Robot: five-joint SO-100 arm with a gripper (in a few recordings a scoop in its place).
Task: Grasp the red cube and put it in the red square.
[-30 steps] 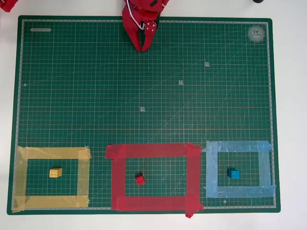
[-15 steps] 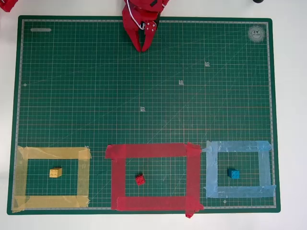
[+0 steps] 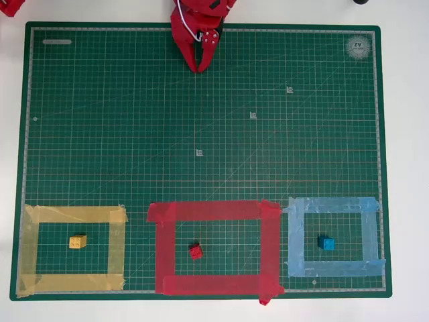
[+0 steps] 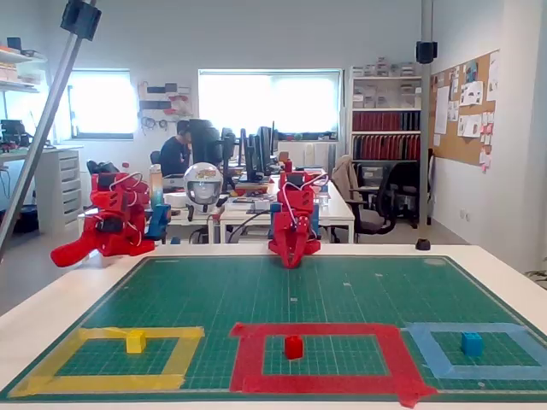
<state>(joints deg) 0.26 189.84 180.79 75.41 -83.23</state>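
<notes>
The red cube rests on the green mat inside the red square, a tape outline at the mat's near edge. My gripper hangs at the far edge of the mat, a long way from the cube. Its fingers are together with nothing between them.
A yellow block lies inside a yellow tape outline to the left of the red one. A blue block lies inside a light blue tape outline to the right. The green cutting mat covers most of the white table.
</notes>
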